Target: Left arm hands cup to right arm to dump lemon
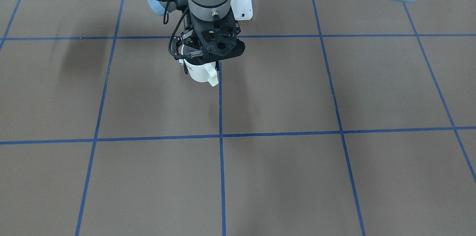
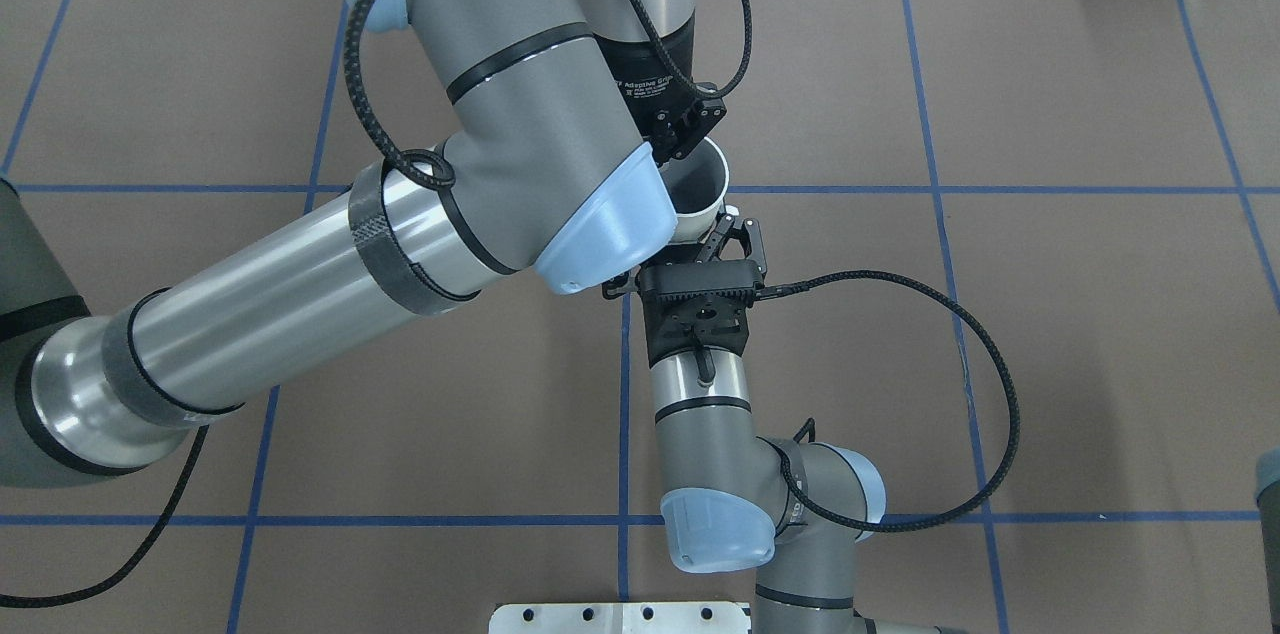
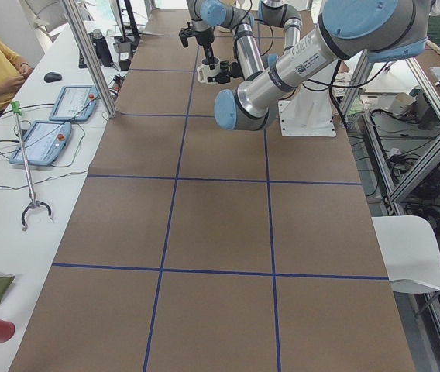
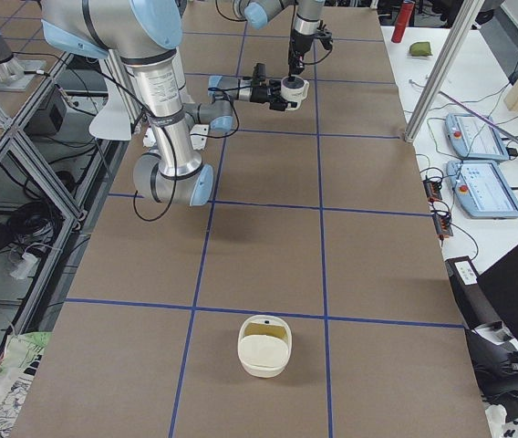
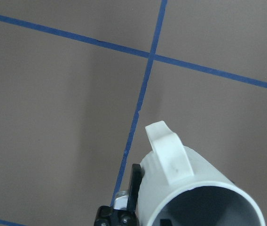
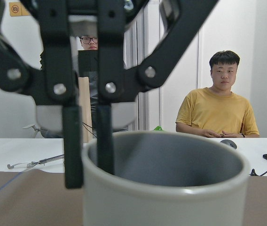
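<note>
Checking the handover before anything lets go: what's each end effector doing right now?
Left end effector: closed, pinching the rim of the cream-white handled mug.
Right end effector: at the mug's side; open or closed cannot be told.

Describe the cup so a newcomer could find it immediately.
Look above the brown table, where the left arm meets the right arm. The cup hangs there, pinched at its rim by the fingers of the left gripper. Its white body and squared handle stand out against black fingers.

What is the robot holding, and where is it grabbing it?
The cup, pinched at its rim by the left gripper: one finger inside, one outside.
</note>
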Robot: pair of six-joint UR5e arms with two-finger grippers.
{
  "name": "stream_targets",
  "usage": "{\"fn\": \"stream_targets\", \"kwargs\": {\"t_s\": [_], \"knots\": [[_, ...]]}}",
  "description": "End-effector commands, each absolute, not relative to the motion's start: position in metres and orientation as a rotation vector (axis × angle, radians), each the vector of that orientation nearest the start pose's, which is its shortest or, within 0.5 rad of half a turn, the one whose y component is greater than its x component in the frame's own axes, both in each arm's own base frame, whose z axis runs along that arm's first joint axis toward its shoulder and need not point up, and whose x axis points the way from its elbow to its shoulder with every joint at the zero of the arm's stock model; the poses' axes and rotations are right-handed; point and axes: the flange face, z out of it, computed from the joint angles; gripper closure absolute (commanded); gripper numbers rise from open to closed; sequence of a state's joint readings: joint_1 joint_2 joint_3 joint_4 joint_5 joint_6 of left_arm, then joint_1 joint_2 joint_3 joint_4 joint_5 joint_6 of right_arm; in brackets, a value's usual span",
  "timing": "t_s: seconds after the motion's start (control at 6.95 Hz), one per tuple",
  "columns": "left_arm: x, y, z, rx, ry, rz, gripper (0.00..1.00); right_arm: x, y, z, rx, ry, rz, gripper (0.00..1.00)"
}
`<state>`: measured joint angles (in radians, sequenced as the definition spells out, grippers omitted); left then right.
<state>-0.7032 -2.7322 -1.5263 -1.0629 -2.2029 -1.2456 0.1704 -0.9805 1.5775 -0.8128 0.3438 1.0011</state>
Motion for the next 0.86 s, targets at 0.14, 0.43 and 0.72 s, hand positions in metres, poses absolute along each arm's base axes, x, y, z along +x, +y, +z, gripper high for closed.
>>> {"fn": "stream_targets", "kwargs": {"t_s": [0.14,0.43,0.72], "knots": [[0.477,-0.501,-0.014,-0.257,0.795,-0.170,1.00,-0.566,-0.328,0.205,1.347,-0.704,0.505,0.00],[0.476,-0.500,-0.017,-0.257,0.801,-0.166,1.00,-0.570,-0.327,0.215,1.348,-0.684,0.489,0.00],[0.470,-0.498,-0.026,-0.246,0.817,-0.161,1.00,-0.579,-0.322,0.228,1.343,-0.666,0.462,0.00]]}}
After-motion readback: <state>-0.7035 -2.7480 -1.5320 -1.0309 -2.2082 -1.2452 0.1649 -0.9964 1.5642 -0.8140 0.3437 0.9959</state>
